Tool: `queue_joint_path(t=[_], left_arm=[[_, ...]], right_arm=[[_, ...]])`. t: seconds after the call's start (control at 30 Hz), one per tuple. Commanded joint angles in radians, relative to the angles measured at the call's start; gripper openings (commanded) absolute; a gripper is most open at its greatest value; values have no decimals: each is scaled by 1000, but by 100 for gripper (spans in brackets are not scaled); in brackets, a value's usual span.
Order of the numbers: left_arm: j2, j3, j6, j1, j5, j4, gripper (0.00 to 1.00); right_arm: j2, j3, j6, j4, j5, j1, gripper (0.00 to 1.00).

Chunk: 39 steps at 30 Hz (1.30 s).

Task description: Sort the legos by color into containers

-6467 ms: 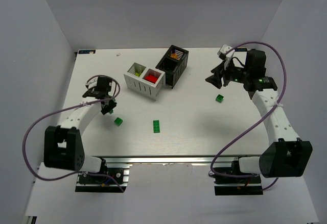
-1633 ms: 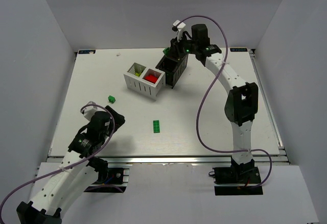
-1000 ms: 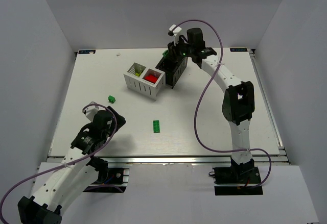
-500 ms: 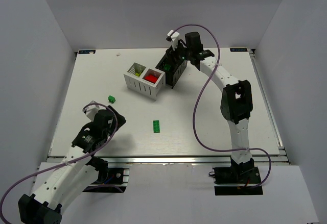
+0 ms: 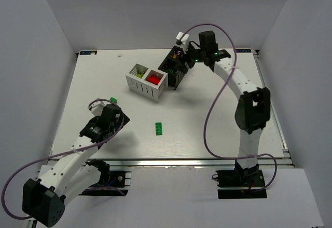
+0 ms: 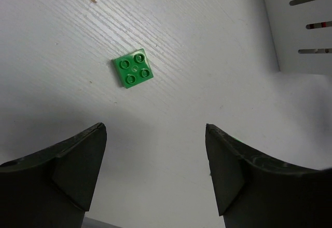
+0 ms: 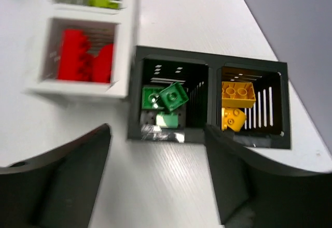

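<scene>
**Colour sort, seen from above and from both wrists.** At far left, the left gripper [image 6: 154,134] is poised low over the white table [image 5: 233,124], its fingers [image 6: 78,165] spread wide with nothing between them. The green four-stud square plastic brick [image 6: 134,68] is seen lying flat on the table, studs up. It sits just ahead of the fingertips and slightly toward the left finger's side of the gap. Being square, it offers no long axis, and its edges are turned a little against the line joining the two fingers. The left arm is judged much the nearer to it, so a short advance and a small wrist turn are judged to be what the grasp calls for. Farther right, the green elongated plastic brick [image 5: 158,128] is found loose on the table, its long axis running away from the arm bases. The white slatted plastic container [image 5: 137,85] is shown with lime pieces [image 7: 101,0] in one compartment and red bricks [image 7: 83,56] in the other. Just beside it, the black slatted plastic container [image 7: 249,141] is shown with dark green bricks [image 7: 165,97] in one compartment and orange-yellow bricks [image 7: 237,95] in the other. The right gripper [image 7: 156,134] is held above this black container, fingers wide apart and empty.
</scene>
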Motion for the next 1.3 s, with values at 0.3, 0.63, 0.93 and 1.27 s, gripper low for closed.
queue_joint_path(t=[0.3,0.63,0.93,1.27], left_arm=[[298,141,-13,170,69,-65,78],[493,175,47,235,163,73,84],[582,181,67,235,184,113,83],[636,199,87,234,163,99,74]], right_arm=[[-504,-455,-180,-54,-215,-54,22],[-611,-582,-110,-17,-238,-112,30],[-618,-605,-87,-3,-255,-135,30],[-628,-624,-77,1,-263,-140,30]])
